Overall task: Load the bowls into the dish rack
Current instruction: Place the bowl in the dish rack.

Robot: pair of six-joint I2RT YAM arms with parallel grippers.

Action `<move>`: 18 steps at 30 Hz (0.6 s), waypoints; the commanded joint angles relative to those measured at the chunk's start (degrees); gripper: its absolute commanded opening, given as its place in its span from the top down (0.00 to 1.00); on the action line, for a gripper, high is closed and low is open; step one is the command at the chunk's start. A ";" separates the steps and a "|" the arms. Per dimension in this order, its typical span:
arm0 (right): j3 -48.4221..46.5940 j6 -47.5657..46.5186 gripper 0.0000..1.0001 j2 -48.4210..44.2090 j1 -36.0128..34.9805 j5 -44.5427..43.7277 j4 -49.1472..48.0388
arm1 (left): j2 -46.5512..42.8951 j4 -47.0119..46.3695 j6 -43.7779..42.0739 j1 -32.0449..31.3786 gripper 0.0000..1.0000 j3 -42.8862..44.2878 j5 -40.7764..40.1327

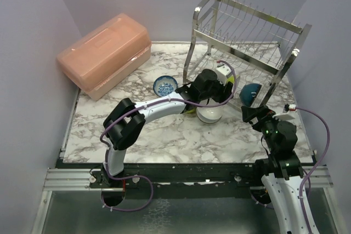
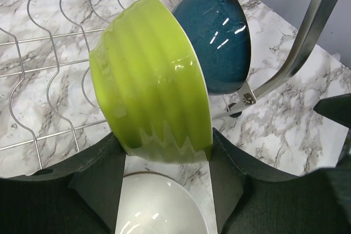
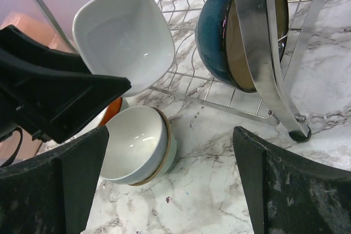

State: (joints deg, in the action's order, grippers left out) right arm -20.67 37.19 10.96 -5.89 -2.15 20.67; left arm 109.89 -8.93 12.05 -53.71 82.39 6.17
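My left gripper [image 2: 167, 152] is shut on a lime ribbed bowl [image 2: 153, 80] with a white inside [image 3: 123, 36]. It holds the bowl on edge over the lower wire shelf [image 2: 49, 69] of the steel dish rack [image 1: 249, 26]. A teal bowl [image 2: 216, 36] stands on edge in that shelf just beyond it and also shows in the top view [image 1: 251, 92]. A stack of white and mint bowls [image 3: 140, 143] sits on the table under the left gripper [image 1: 219, 83]. A blue-and-white patterned bowl [image 1: 165, 86] sits left of the rack. My right gripper [image 3: 170, 179] is open and empty over the marble, right of the stack.
A pink lidded plastic box [image 1: 104, 53] stands at the back left. The rack's chrome leg [image 3: 258, 53] is close in front of my right gripper [image 1: 255, 114]. An orange-lined bowl [image 3: 112, 108] peeks out behind the stack.
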 commanded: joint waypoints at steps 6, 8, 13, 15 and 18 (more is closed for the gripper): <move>-0.21 -1.35 0.00 -0.81 0.00 1.29 -0.20 | 4.84 3.74 -6.16 -0.18 1.00 7.01 -3.82; -0.17 -1.25 0.00 -0.80 0.00 1.36 -0.28 | 5.56 3.75 -7.31 -0.19 1.00 7.76 -4.43; -0.39 -1.33 0.00 -0.91 0.00 1.65 -0.10 | 7.57 3.67 -8.78 -0.17 1.00 9.87 -4.72; -0.47 -1.33 0.00 -1.05 -0.07 1.71 -0.11 | 8.48 3.60 -8.80 -0.17 1.00 10.86 -4.94; -0.71 -1.29 0.00 -0.99 -0.11 1.79 0.31 | 9.98 3.44 -9.01 -0.21 1.00 12.40 -4.52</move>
State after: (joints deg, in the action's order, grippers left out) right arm -20.67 36.77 10.70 -5.89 -1.58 20.67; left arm 117.78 -4.10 4.82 -53.71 91.31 2.85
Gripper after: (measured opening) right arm 0.998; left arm 0.569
